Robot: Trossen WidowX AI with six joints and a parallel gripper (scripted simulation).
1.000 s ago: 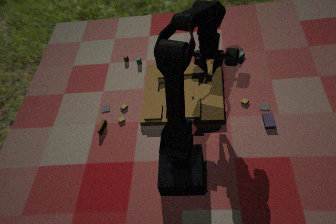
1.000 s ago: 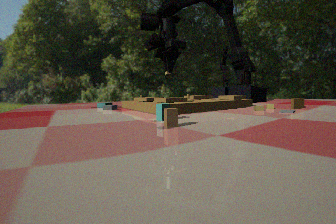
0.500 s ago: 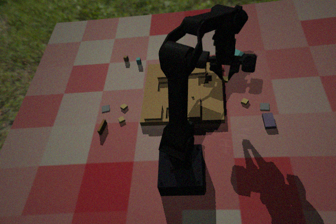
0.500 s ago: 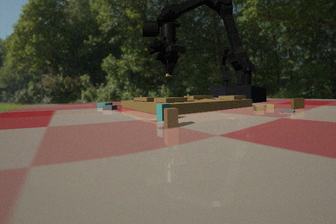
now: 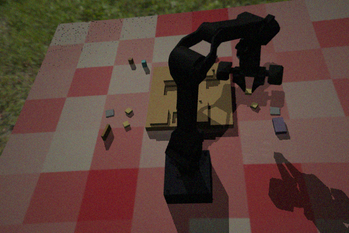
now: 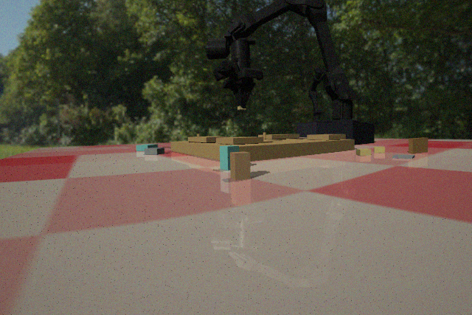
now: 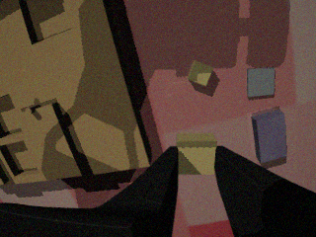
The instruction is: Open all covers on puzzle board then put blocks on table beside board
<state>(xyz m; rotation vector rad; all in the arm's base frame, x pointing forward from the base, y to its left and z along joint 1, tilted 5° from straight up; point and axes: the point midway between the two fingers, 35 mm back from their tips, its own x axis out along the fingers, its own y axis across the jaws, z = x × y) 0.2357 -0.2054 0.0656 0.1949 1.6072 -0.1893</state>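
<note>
My gripper [image 5: 248, 90] [image 6: 241, 105] [image 7: 196, 153] is shut on a small yellow block [image 5: 248, 92] [image 6: 241, 108] [image 7: 197, 160]. It holds the block in the air, over the table to the right of the board in the top view. The tan puzzle board [image 5: 162, 99] [image 6: 274, 150] [image 7: 54, 59] lies flat, with raised covers [image 6: 239, 139] [image 6: 327, 136] and pockets showing. The arm hides its middle. Another yellow block [image 5: 254, 105] [image 7: 200, 74] rests on the table right of the board. Two more yellow blocks [image 5: 128, 111] [image 5: 126, 124] rest to its left.
Right of the board lie a grey-blue flat piece [image 5: 275, 111] [image 7: 261, 82] and a purple block [image 5: 279, 125] [image 7: 270, 137]. Left are a grey piece [image 5: 109, 113] and an upright brown block [image 5: 106, 132]. Brown [image 5: 130, 60] [image 6: 240, 165] and teal [image 5: 144, 63] [image 6: 226, 157] blocks stand behind.
</note>
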